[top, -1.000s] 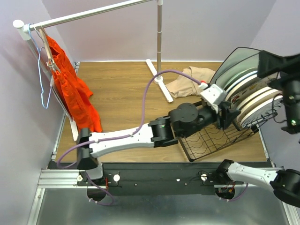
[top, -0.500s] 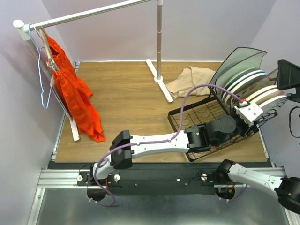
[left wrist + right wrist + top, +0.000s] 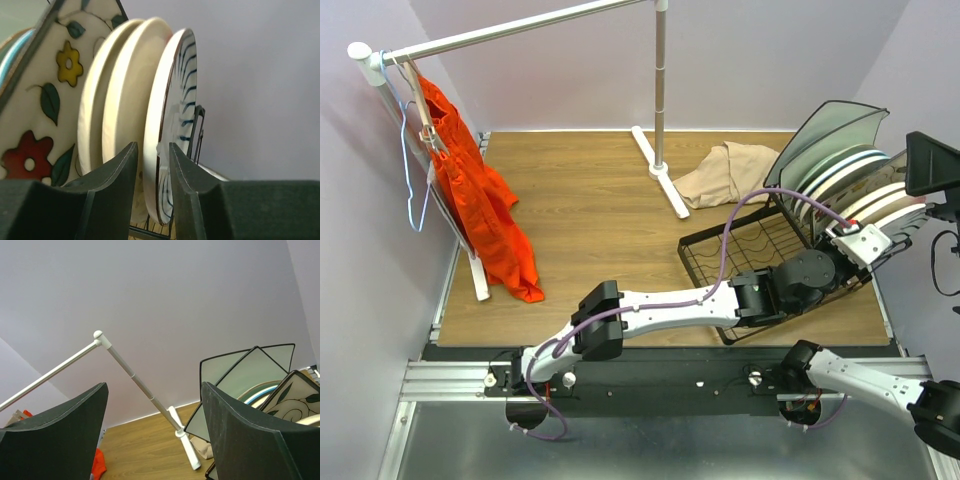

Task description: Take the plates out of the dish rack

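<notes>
Left gripper (image 3: 152,146) straddled the striped plate (image 3: 182,85) rim in the dish rack (image 3: 750,255); whether it gripped was unclear. Right gripper (image 3: 155,390) hung open, empty. Likely next: clamp, lift straight out.

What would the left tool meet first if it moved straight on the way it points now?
The striped plate. Its rim stands inside the open left tool, so moving on would likely push the rim against the tool's inner part. How deep that gap goes is unclear.
</notes>
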### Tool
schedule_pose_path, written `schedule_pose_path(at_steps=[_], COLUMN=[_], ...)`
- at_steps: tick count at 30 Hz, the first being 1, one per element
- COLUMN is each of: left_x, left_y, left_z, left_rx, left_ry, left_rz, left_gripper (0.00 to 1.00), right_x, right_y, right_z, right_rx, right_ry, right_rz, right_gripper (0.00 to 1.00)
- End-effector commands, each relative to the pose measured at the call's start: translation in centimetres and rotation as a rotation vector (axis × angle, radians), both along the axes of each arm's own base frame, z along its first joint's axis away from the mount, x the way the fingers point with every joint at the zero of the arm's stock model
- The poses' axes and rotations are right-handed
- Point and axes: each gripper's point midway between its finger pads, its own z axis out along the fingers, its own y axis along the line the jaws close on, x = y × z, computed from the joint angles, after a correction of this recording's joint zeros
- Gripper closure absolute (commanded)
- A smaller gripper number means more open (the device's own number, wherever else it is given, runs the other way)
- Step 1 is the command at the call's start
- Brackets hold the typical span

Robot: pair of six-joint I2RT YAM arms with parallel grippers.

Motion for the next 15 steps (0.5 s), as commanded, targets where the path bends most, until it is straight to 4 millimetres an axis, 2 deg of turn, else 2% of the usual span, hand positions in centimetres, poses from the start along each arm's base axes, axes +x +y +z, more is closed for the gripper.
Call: schedule_pose_path(at_steps=[1,7,15], left_x=[-0.8,-0.3,-0.1], left_y=[-0.5,-0.3,-1.5], left_z=[-0.2,-1.0,-2.4], left_rx=[-0.009,0.008,0.030], left_ry=[-0.038,-0.058,-0.084], left_rz=[-0.013,0.029,0.032], left_gripper=[0.60,0.60,0.60], right_x=[0.0,0.1,-0.4], right_y=[0.1,0.0,-0.5], right_z=[-0.1,-0.5,-0.3], right_rx=[0.000,-0.004,0.009], right_ry=[-0.008,-0.004,-0.015], right_rz=[0.004,-0.005,-0.009], right_gripper=[0.16,0.16,0.15])
